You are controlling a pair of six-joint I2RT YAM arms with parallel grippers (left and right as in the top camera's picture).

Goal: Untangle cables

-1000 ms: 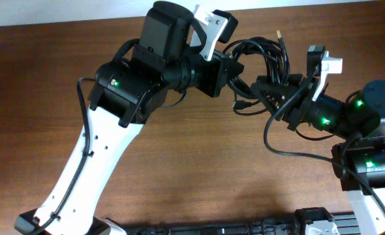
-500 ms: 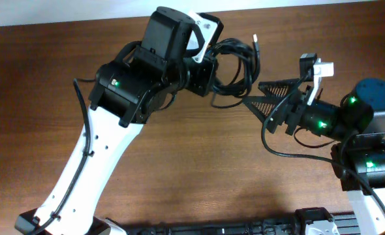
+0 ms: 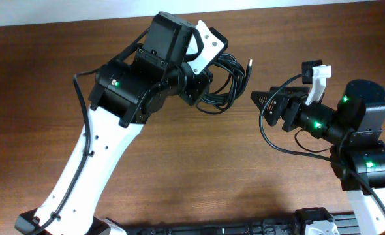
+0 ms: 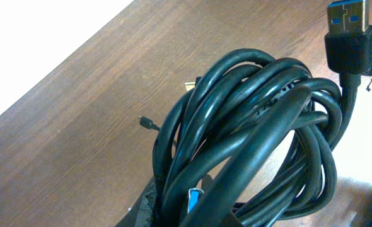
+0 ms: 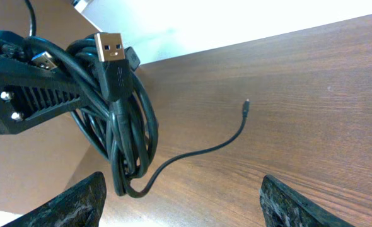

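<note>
A bundle of tangled black cables (image 3: 224, 79) hangs off the table in my left gripper (image 3: 202, 88), which is shut on it. In the left wrist view the thick loops (image 4: 255, 145) fill the frame and the jaws (image 4: 192, 211) clamp them at the bottom. A USB plug with a blue insert (image 4: 347, 25) sticks up from the bundle and also shows in the overhead view (image 3: 250, 63). My right gripper (image 3: 261, 101) is open and empty, just right of the bundle and apart from it. In the right wrist view its fingers (image 5: 186, 208) show at the bottom and the bundle (image 5: 120, 139) at the left.
A thin black cable trails from the bundle onto the brown wooden table, ending in a small plug (image 5: 246, 104). The table's far edge (image 3: 297, 8) meets a white wall just behind the arms. The left arm's black finger (image 5: 41, 94) reaches into the right wrist view.
The left arm has pulled the bundle left, away from the right gripper. The right gripper, which was in among the cables, has come free of them, open, and stayed about where it was.
</note>
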